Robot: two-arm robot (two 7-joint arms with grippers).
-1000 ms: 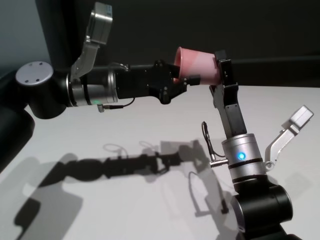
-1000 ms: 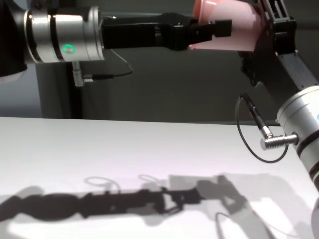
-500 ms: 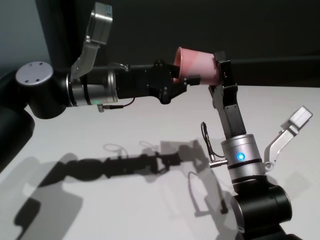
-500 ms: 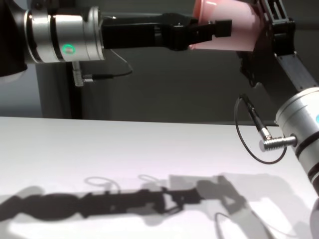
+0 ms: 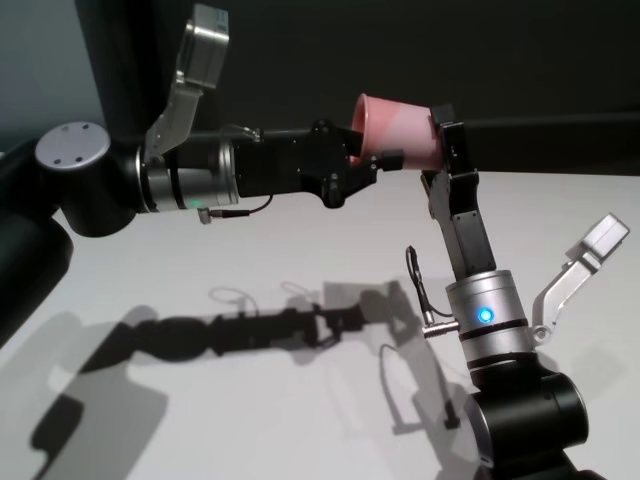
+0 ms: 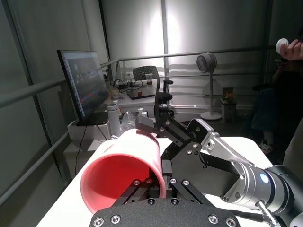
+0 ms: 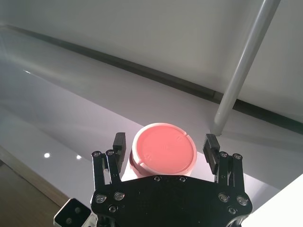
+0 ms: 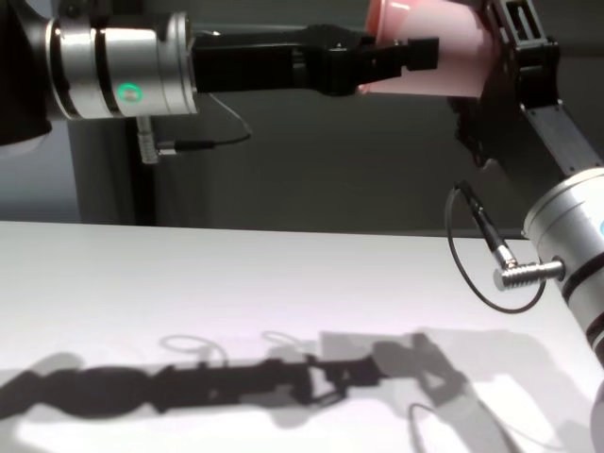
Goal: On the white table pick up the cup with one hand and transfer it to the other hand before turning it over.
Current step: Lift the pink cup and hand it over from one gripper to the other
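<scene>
Pink plastic, the cup [image 5: 398, 131] hangs on its side high above the white surface [image 5: 250, 400] in your head view, the left tool [image 5: 378, 160] clamped on its rim wall. Your left wrist view shows the right tool [image 6: 156, 125] around its base end. Your right wrist view shows that tool's fingers [image 7: 119, 142] spread, standing just off the cup's base. Your chest view agrees.
</scene>
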